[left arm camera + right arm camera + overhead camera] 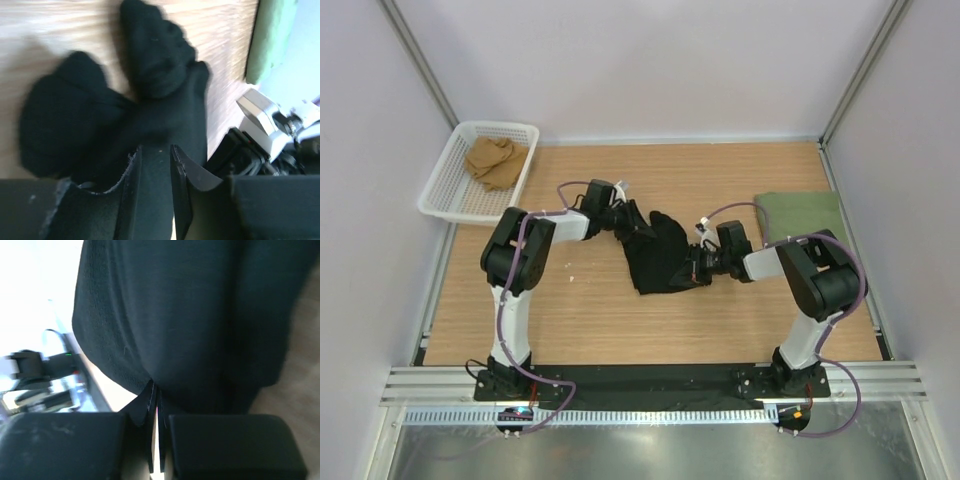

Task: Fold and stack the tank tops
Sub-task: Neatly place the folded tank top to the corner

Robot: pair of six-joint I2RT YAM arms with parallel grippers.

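While right end effector [156, 405] pinches black top [658, 252] at 3 o'clock, left end effector [155, 155] sits narrow at 10 | left grip unclear | risk: uneven pull bunches cloth, corner slips

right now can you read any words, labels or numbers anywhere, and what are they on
None can be read: no lettering, label or number shows on the black tank top, the folded green tank top or the white basket.
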